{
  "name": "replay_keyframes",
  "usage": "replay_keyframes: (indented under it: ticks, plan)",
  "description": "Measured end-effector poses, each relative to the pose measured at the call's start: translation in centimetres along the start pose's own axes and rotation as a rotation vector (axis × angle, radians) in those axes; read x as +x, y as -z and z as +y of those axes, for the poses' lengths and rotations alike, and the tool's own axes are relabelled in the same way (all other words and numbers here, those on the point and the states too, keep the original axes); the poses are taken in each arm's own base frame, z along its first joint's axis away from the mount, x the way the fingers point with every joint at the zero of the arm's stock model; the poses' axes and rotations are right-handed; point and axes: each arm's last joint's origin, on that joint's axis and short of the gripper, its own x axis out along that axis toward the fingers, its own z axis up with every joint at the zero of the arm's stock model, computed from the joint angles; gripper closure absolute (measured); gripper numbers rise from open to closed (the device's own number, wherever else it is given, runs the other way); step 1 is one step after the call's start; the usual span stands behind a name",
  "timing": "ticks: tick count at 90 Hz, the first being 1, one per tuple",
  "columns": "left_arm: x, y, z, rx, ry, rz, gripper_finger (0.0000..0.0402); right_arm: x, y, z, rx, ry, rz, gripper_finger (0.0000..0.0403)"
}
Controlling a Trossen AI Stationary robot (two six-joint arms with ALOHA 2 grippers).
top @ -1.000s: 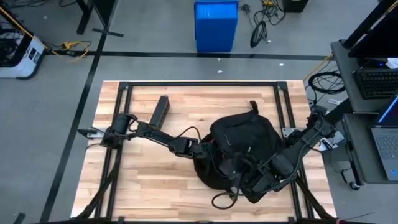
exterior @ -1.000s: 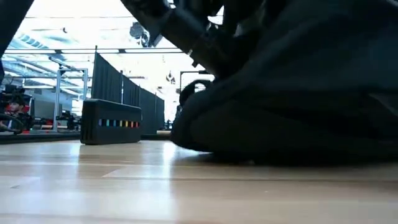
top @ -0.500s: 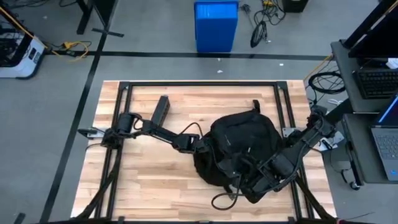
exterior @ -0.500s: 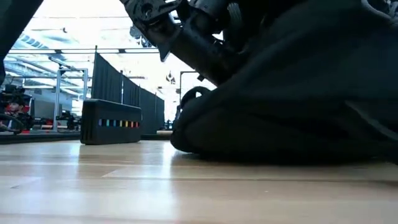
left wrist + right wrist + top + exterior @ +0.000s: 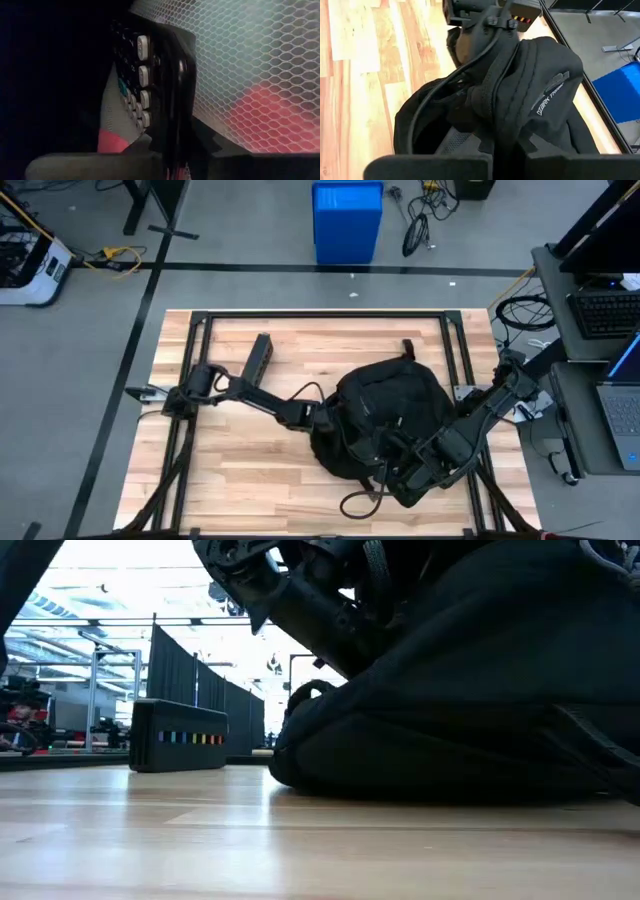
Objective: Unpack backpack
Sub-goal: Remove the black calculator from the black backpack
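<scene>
The black backpack (image 5: pixel 390 405) lies on the wooden table, right of centre, and fills the right half of the low view (image 5: pixel 460 690). My left gripper (image 5: pixel 172 150) is inside it through the opening on its left side (image 5: pixel 322 420), hidden from above. It is shut on a calculator (image 5: pixel 142 85) with pale keys, beside a mesh pocket (image 5: pixel 250 65). My right gripper (image 5: pixel 502 150) is at the backpack's near part (image 5: pixel 395 458), shut on its fabric. My left gripper holds the calculator by its dark edge (image 5: pixel 170 125), which runs down between the two fingers. The keys face to one side. The dark inside of the backpack hides the rest of the hold. My right gripper pinches a raised fold of the backpack's fabric (image 5: pixel 497 127) beside the opening, between its two fingers. The fold stands up from the bag, and a strip with white lettering (image 5: pixel 550 92) runs past it. The backpack's body stays on the table.
A flat black thing (image 5: pixel 260 358) lies on the table far left of the backpack; the low view shows it on edge with coloured keys (image 5: pixel 178 748). A strap loop (image 5: pixel 360 502) trails toward the near edge. Bare wood lies near left.
My left gripper has pushed a little farther into the backpack, toward the table's right edge, with its arm lower over the opening. The backpack's left side has shifted slightly toward the left. My right gripper has kept its hold.
</scene>
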Motion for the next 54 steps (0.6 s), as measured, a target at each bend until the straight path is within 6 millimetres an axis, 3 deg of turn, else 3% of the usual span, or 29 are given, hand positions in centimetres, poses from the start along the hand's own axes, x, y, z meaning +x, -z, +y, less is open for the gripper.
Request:
replay_keyframes:
  ticks: [54]
  plan:
    - [-4.0,-4.0,-0.4,0.105,-0.120,0.178,0.0371,0.0,0.1,-0.1,0.008,0.009,0.009,0.0403]
